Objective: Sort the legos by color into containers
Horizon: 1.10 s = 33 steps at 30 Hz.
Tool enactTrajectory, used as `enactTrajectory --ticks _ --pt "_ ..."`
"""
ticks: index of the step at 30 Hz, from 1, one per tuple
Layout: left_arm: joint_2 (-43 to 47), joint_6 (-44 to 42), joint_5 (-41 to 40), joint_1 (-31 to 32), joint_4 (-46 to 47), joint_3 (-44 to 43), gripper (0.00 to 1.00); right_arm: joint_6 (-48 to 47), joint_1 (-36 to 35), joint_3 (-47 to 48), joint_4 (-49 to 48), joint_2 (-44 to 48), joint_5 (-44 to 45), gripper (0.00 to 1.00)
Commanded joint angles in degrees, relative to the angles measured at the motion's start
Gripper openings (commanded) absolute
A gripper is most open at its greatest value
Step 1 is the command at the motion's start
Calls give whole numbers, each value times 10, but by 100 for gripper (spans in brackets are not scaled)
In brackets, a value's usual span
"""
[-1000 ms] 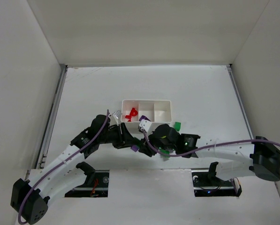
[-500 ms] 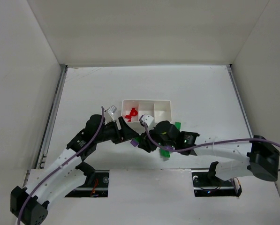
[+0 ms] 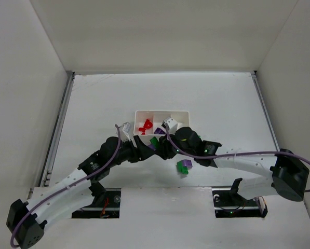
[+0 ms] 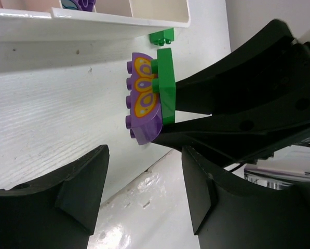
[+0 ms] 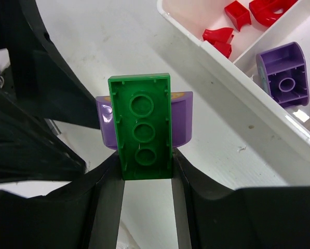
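Top external view: right pincer [image 5: 144, 161] loaded, left pincer [image 4: 144, 155] spread empty

Nearest, a loose green-and-purple piece [image 3: 183, 166] lies on the table [image 3: 222, 98]. Beyond, the right pincer clamps a green brick [image 5: 144, 127] stuck to a purple brick [image 5: 182, 122]. Farthest, the tray [image 3: 165, 110] holds red bricks [image 3: 145, 126] left, 1 purple block [image 5: 282, 72] middle.

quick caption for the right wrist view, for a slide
Right gripper clamps a green brick joined to a purple piece, beside the white tray holding red legos.
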<state>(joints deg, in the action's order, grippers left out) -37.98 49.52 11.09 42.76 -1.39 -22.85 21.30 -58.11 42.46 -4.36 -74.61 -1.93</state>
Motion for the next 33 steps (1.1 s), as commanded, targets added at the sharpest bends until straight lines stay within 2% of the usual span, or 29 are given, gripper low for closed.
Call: enactTrajectory --ticks 1,5,9,15,20,33 --pt "-10 -14 -75 26 88 5 54 26 4 10 -43 -1 -9 28" --pt "-30 -24 -119 39 108 4 53 34 4 9 -45 1 -18 28" --pt "-32 -20 -152 45 154 19 42 41 10 6 -45 3 -23 27" --pt "-46 -17 -159 46 183 27 34 52 17 -1 -57 15 -46 27" --pt "-54 -14 -160 50 206 29 23 73 30 -7 -75 19 -60 27" --pt "-59 -19 -160 74 238 26 7 116 65 -21 -110 40 -92 27"
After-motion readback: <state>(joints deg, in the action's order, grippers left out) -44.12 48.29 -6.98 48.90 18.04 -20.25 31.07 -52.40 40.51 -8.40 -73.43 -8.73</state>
